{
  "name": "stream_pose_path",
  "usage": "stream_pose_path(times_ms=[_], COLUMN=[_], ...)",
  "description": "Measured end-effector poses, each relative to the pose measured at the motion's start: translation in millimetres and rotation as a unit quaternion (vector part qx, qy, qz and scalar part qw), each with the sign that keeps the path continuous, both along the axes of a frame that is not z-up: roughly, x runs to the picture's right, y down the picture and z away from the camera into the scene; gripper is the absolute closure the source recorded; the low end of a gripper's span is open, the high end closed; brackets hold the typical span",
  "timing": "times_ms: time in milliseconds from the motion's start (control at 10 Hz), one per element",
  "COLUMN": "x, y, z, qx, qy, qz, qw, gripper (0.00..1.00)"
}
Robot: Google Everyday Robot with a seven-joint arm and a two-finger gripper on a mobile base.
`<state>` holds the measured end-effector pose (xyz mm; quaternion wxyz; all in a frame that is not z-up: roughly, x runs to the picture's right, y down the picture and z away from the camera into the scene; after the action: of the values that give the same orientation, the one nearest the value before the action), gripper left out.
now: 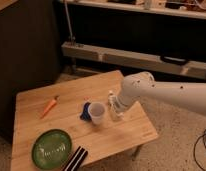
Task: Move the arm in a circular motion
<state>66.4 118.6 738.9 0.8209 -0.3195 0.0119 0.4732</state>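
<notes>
Arm of glossy white tubing point(166, 93) reaching in from frame right; gripper point(116, 108) at centre, just right of white cup point(97, 113), grip state unclear.

glossy white arm point(168, 93), thick rounded tubes, bulbous joint; pale pincer point(115, 108) over the table point(71, 95).
</notes>
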Motion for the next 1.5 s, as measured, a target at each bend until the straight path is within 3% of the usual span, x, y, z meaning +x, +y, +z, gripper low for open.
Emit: stream_pose_path(times_ms=[500,700,900,1100,1300,1400,1500], x=[1,14,25,30,11,-11,-33], y=[-2,-23,-65,-138,-192,-220,-236], z=[0.7,0.3,1.9,5.4,5.7,9.2,12.8], qx=[0.001,0.012,0.022,0.032,0.042,0.05,0.058], qy=[0.001,0.017,0.027,0.037,0.037,0.033,0.025], qz=[0.002,0.003,-0.003,-0.024,-0.056,-0.082,-0.107], qw=[1.0,0.9998,0.9994,0.9985,0.9968,0.9948,0.9923], gripper=[0.97,0.97,0.97,0.97,0.97,0.97,0.97])
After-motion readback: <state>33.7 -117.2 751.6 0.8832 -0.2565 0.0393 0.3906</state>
